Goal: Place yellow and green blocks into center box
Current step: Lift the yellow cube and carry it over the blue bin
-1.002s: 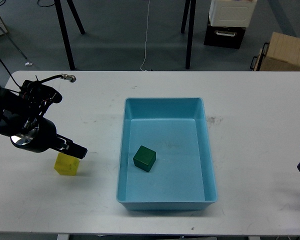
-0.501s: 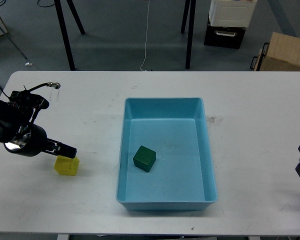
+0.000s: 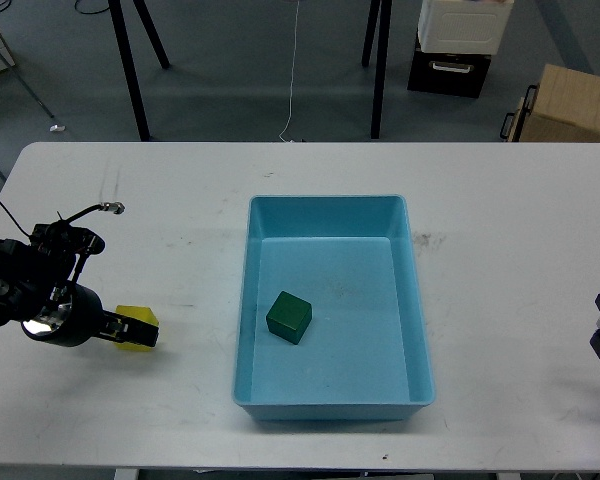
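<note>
Black left arm [image 3: 30,300] with thin looping cables, shiny round disc.

bright, even overhead lighting across the white table [image 3: 500,260], with no harsh glare. shadows are soft and short: a faint one beneath the blue box [image 3: 415,300] at its near rim, another under the left claw [image 3: 140,333]. focus is sharp throughout; the dark arm shows little surface detail. straight table edges show slight bowing.
</note>
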You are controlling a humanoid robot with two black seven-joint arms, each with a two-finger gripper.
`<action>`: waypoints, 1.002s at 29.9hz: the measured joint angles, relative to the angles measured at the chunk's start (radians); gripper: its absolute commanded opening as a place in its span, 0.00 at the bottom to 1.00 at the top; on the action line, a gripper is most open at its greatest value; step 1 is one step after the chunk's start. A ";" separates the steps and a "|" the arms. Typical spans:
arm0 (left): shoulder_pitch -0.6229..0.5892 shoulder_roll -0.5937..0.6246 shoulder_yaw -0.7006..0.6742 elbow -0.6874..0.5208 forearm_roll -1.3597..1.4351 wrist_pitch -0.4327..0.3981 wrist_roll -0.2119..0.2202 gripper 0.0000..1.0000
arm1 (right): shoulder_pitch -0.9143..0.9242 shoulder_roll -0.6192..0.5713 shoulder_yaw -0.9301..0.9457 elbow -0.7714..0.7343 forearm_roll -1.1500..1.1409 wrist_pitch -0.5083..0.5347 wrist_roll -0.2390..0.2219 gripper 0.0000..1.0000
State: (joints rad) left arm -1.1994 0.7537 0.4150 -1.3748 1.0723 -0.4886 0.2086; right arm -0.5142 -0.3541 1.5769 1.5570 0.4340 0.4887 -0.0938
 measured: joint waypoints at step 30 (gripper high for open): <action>-0.353 -0.205 -0.078 -0.047 -0.113 0.000 -0.002 0.00 | -0.010 0.004 -0.029 -0.024 -0.031 0.000 0.002 0.98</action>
State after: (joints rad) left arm -1.5519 0.5485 0.3370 -1.4222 0.9588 -0.4888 0.2071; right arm -0.5239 -0.3497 1.5482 1.5327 0.4033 0.4887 -0.0922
